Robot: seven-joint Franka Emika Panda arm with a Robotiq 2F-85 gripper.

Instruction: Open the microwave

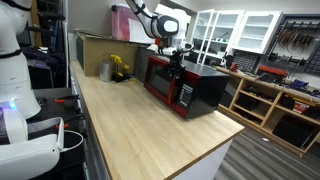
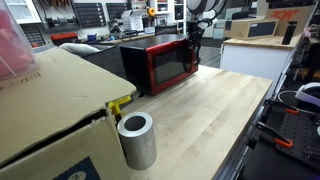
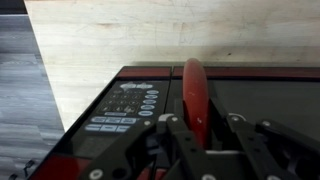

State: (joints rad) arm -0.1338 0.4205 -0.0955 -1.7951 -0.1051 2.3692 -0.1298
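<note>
Red-trimmed microwave [image 1: 185, 85] is parked along one long edge of the light wood countertop [image 1: 130, 135], well back from the near corner, door shut. My pincer [image 3: 208, 122] is right at its front with the fingers drawn in and the red door handle [image 3: 195, 85] sitting in the gap between them, control panel [image 3: 125, 105] just beside. The fingers look close to the handle, but I can't tell if they're touching it or if it's clamped.

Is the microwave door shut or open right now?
Shut. The microwave door lies flush with the front in both exterior views, no gap visible.
</note>
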